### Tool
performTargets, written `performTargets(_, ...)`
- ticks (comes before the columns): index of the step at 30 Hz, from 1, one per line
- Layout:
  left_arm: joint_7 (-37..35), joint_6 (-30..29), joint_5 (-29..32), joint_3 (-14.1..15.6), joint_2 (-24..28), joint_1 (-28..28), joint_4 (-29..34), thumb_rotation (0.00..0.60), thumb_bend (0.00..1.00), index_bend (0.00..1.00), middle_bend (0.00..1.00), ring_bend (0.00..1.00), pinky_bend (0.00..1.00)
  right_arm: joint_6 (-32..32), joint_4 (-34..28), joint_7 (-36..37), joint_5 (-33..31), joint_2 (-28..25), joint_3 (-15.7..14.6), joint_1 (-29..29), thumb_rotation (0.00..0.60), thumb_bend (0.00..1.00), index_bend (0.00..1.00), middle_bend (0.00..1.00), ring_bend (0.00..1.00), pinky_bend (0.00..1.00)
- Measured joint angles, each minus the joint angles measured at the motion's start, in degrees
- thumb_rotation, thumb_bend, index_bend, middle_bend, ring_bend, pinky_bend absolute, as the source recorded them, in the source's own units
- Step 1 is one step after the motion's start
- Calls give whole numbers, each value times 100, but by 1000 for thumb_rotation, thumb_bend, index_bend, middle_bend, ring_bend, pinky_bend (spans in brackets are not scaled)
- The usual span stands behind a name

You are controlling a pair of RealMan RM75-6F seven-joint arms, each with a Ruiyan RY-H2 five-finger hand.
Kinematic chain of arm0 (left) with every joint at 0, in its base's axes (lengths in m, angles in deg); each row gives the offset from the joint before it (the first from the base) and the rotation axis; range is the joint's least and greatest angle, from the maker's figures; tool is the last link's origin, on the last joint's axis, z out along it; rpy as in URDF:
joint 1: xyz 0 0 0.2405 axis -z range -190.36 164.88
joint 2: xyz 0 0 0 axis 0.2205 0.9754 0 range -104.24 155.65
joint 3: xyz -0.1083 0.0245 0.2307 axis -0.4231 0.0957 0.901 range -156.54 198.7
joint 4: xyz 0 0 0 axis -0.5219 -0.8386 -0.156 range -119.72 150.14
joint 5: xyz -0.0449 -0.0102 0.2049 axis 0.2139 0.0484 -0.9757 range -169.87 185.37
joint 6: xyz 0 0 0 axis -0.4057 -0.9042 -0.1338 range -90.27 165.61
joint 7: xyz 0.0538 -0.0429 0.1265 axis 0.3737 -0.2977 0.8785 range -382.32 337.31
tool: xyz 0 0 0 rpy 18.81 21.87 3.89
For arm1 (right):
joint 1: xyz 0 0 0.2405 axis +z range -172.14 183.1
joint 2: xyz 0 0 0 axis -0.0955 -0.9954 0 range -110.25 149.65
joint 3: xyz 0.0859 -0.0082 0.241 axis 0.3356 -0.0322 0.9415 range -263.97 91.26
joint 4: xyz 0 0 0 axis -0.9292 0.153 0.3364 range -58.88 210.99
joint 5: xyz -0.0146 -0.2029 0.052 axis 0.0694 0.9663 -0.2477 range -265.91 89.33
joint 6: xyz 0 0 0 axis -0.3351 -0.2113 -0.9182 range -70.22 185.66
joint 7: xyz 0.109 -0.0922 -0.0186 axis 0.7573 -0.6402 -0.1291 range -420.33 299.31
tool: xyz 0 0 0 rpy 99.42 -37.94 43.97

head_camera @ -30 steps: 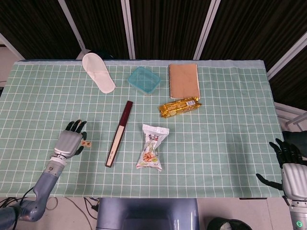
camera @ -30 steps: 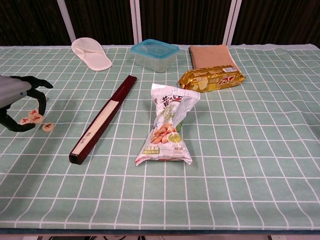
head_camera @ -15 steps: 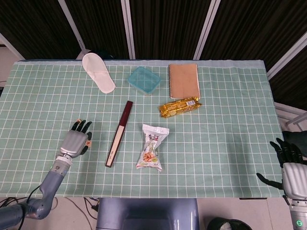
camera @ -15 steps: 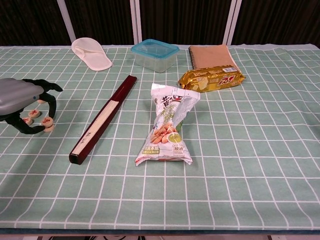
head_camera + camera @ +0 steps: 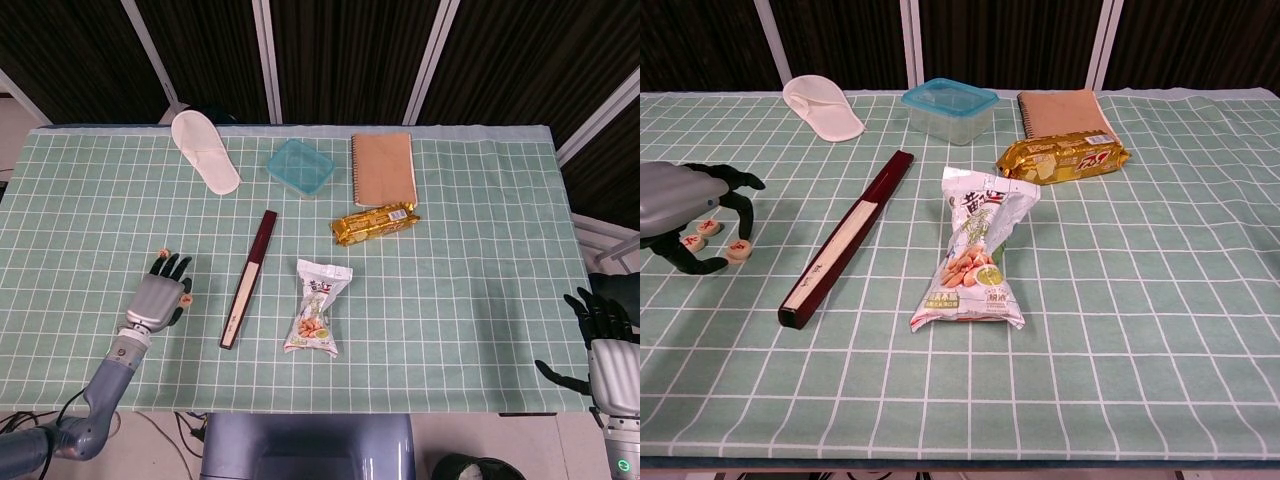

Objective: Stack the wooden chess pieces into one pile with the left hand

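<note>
Chess pieces [image 5: 722, 240] under left robot hand [image 5: 685, 200]

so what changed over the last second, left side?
The left hand slid toward the folded fan and now arches over the chess pieces, fingertips down around them; the pieces seem nudged closer together, one stacked on another. The right hand, fan and peanut bag stayed put.
</note>
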State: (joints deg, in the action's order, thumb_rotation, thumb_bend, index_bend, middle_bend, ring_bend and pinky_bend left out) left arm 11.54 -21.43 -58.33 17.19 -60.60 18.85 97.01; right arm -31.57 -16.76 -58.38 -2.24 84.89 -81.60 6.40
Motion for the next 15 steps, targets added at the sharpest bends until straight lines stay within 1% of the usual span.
performTargets(7,6,-39,-15,17,-38,19,-26,600,306,426,72,0,108,-9,-1,6,5,3,1,-3,600,205,114,69,59,0)
performTargets(15,8,-149,-89,18,-79,25,-54,600,306,367,70,0,107,13,0,4,9,5,-8,3,600,204,114,69,59,0)
